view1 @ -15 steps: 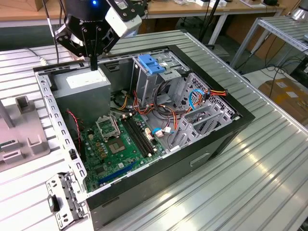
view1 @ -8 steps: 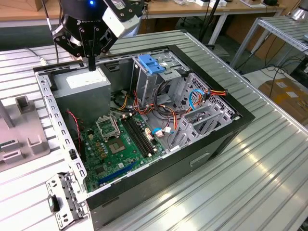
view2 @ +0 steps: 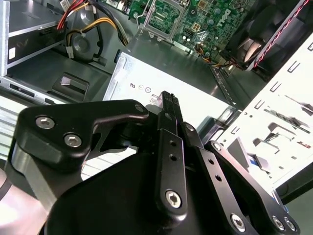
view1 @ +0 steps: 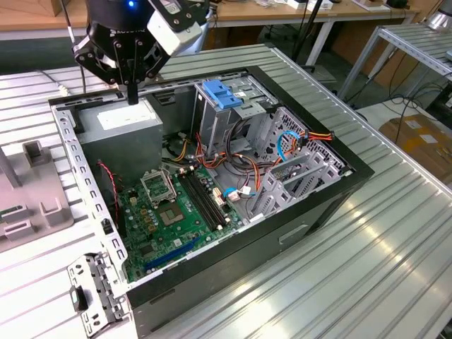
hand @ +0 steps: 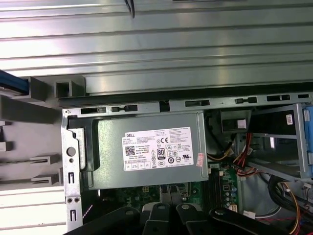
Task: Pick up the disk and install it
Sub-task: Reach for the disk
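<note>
1. Black metal linkage gripper point(view2: 168, 100) is closest to the lens in the second wrist view. Its fingers are pressed together with nothing between them.
2. Ribbed silver aluminium table point(view1: 367, 268) carries everything.
3. Open black tower computer case point(view1: 311, 212) lies on its side on the table, side panel off and internals exposed.
4. Big grey metal power-supply box point(view1: 120, 131) with a white sticker sits in the case corner at the exterior view's left. It shows in both wrist views point(hand: 146, 152).
5. Gripper point(view1: 132, 95) hangs tip-down over the far edge of that box, near the case rim. Cannot tell whether it touches.
6. Green motherboard point(view1: 169, 219) lies flat in the case, just beside the power-supply box.
7. Grey plastic slotted holder point(view1: 35, 205) stands on the table outside the case, at the exterior view's left.
8. Light-blue slotted plastic latch piece point(view1: 222, 94) sits on top of the silver drive cage point(view1: 233, 120).
9. Thin blue strip point(hand: 12, 84) crosses the picture edge beside the holder in the first wrist view. Cannot tell whether it is a rail of the disk, so the disk's place is unclear. It is not in the gripper.
</note>
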{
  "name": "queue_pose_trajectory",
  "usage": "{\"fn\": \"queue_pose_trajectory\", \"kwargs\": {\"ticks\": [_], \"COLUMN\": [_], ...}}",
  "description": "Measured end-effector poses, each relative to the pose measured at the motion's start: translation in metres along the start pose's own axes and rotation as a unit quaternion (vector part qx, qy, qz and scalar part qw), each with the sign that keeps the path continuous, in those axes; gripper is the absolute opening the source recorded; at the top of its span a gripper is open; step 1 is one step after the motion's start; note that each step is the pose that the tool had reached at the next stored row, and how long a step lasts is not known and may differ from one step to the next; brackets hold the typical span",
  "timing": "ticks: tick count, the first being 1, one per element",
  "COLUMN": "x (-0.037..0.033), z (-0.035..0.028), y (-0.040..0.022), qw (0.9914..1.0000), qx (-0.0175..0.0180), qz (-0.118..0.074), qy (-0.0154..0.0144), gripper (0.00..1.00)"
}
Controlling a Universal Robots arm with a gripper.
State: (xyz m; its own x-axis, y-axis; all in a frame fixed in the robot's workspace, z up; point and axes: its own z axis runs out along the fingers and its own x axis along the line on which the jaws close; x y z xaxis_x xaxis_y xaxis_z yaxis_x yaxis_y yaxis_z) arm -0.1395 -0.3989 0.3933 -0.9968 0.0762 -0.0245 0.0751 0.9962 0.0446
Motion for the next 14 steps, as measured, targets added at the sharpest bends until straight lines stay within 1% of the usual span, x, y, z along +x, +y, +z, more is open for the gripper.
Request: {"fn": "queue_pose_trajectory", "kwargs": {"ticks": [14], "x": [0.0035], "z": [-0.0001], "y": [-0.0003], "qw": [1.0], "qx": [0.0], "qz": [0.0], "qy": [0.0], "gripper": [0.11]}}
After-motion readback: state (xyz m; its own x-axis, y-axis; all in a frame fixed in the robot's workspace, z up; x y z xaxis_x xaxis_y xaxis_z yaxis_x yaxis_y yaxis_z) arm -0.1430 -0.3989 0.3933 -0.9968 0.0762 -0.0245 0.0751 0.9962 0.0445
